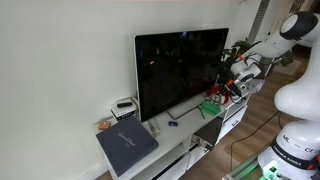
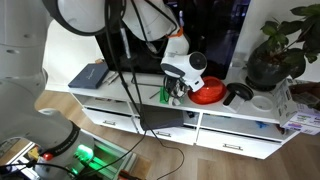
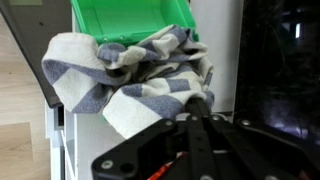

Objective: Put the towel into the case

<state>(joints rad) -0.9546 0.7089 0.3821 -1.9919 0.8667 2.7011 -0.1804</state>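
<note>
Towel [image 3: 130, 85], grey-and-white, draped over the green case [image 3: 125, 20] front rim, pincer [image 3: 197, 108] clamped tight on its fold

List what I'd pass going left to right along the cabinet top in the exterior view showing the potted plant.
Dark grey slab → green case → red object → black object → potted plant.

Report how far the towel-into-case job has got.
Done: the towel is off the surface, pinched in the shut hand. In hand: it hangs bunched at the green case rim in the wrist view. Left: getting it fully inside and letting go.
</note>
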